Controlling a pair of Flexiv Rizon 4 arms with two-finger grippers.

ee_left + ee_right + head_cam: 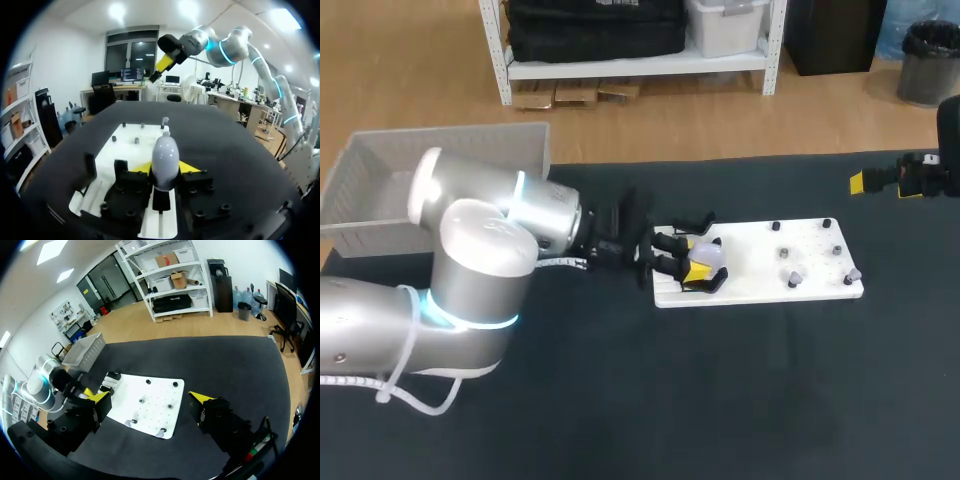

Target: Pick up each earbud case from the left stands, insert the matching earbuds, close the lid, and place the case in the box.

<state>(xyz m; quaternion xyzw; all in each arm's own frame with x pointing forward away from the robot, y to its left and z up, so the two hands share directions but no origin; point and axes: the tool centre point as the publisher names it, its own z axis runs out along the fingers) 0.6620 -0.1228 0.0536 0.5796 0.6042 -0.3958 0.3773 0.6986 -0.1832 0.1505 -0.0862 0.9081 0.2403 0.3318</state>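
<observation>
Left gripper (pixel 165 169) pinches the case (pixel 165 150) on its stand (pixel 159 199); smooth and rounded, it could slip out on lift.

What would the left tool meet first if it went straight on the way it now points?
The left tool, closed around the earbud case, points along the white board. First in line looks to be the small earbud standing on a post beyond the case, though depth is hard to judge.

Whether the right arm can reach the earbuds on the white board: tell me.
Probably yes. The right gripper hangs open past the white board's right end, with nothing between it and the earbuds; the left gripper grips the earbud case at the other end.
</observation>
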